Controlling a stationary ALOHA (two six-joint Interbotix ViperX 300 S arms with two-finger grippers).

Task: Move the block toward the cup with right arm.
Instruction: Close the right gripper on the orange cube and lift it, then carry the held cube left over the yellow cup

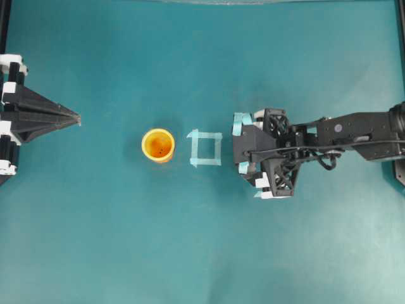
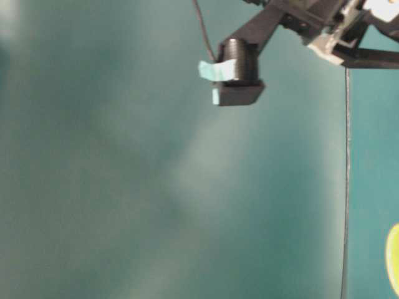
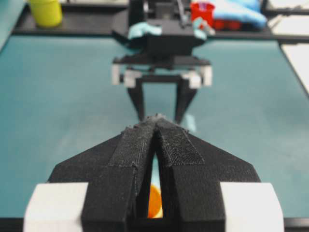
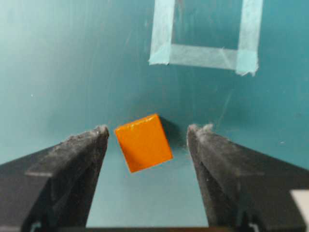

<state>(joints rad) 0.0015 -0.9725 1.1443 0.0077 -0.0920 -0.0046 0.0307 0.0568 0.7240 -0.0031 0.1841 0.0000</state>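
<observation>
While the right gripper [image 4: 147, 137] hung wide open, the block [image 4: 143, 142] sat loose between its fingers.
Block was just short of the tape square [image 4: 203, 36], cup [image 1: 157, 145] beyond it; nothing gripped.

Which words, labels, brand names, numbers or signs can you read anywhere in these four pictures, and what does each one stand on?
None: no picture shows any readable text.
Small orange cube: plain faces.
Round yellow-orange plastic cup: no print visible.
Pale tape square outline: blank.
Red container and yellow container behind the table: too small and blurred to tell.
</observation>
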